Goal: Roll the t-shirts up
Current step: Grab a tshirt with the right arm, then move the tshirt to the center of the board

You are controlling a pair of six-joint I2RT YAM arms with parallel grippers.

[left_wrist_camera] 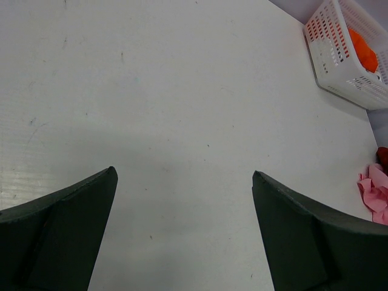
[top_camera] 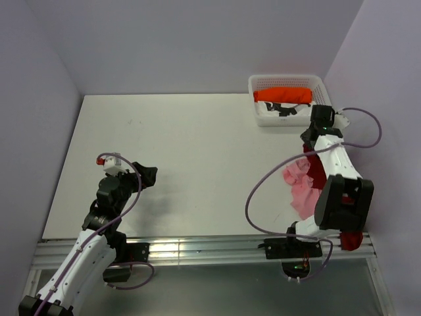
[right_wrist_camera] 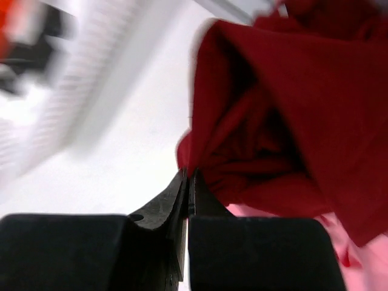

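The dark red t-shirt (top_camera: pixel 318 171) lies crumpled at the table's right side, partly over the pink t-shirt (top_camera: pixel 299 187). My right gripper (top_camera: pixel 309 148) is shut on an edge of the dark red t-shirt (right_wrist_camera: pixel 291 109), pinched at the fingertips (right_wrist_camera: pixel 189 177); pink cloth (right_wrist_camera: pixel 364 267) shows below it. The orange-red t-shirt (top_camera: pixel 284 95) lies rolled in the white mesh basket (top_camera: pixel 260 83). My left gripper (top_camera: pixel 148 174) is open and empty above bare table (left_wrist_camera: pixel 185 176), far left of the shirts. The left wrist view also shows the pink shirt (left_wrist_camera: pixel 376 191) and the orange-red shirt (left_wrist_camera: pixel 362 51).
The basket (left_wrist_camera: pixel 339 66) stands at the back right corner, close to the right gripper. A dark red bit of cloth (top_camera: pixel 350 240) hangs at the table's near right edge behind the right arm. Purple walls close in the table on three sides.
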